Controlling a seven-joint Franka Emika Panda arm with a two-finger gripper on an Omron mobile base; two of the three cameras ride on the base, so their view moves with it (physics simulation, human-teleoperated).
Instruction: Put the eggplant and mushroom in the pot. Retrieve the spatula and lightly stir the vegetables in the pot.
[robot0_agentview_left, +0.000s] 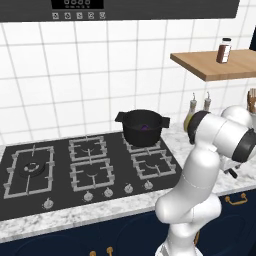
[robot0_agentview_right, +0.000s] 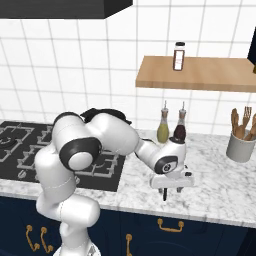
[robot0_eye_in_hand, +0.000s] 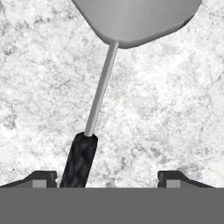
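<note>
Marble counter (robot0_eye_in_hand: 175, 109): gripper (robot0_eye_in_hand: 107, 179) wide over spatula (robot0_eye_in_hand: 103, 87); head cut off.

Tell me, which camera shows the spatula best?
The hand view: the spatula lies on the marble counter, grey head, thin shaft and black handle all plain. In the right base view the gripper hides it.

Nothing can be read with any certainty. The range hood's control panel (robot0_agentview_left: 78, 4) carries a lit digital display of four small figures and, beneath it, a row of five small button symbols, all too blurred to make out. The spice jar (robot0_agentview_right: 179, 56) on the wooden shelf (robot0_agentview_right: 200, 74) bears a pale label, but no lettering on it is legible
</note>
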